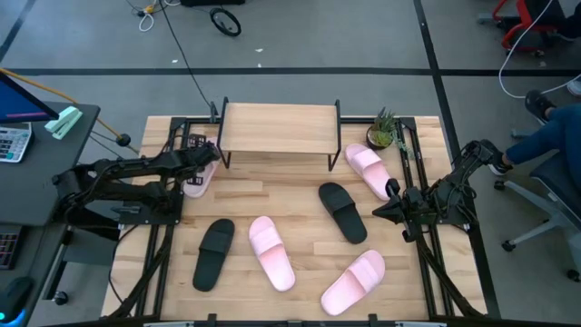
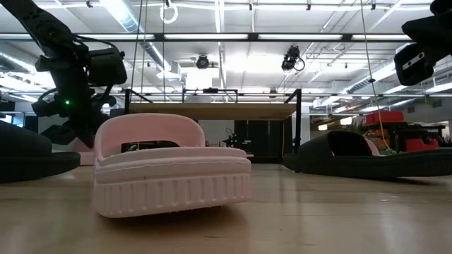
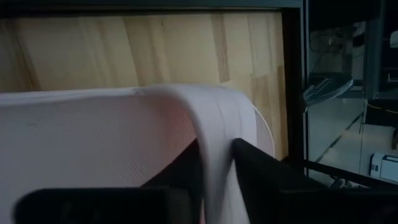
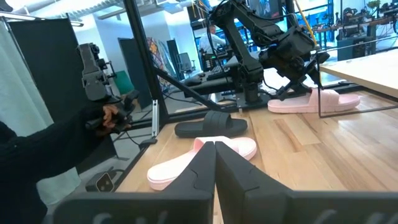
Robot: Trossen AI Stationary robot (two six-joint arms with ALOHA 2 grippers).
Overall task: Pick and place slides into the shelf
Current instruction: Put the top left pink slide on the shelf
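Your left gripper (image 1: 201, 163) sits at the table's left rear, beside the shelf's left legs, its fingers (image 3: 261, 174) pinching the wide strap of a light pink slide (image 1: 201, 175). That slide lies flat, long axis running front to back. To the right of it stands the shelf (image 1: 278, 128), a pale plank top on a thin black frame, nothing on it. Your right gripper (image 1: 388, 211) waits at the right edge, jaws closed on nothing, near another pink slide (image 1: 368, 169) that lies diagonally.
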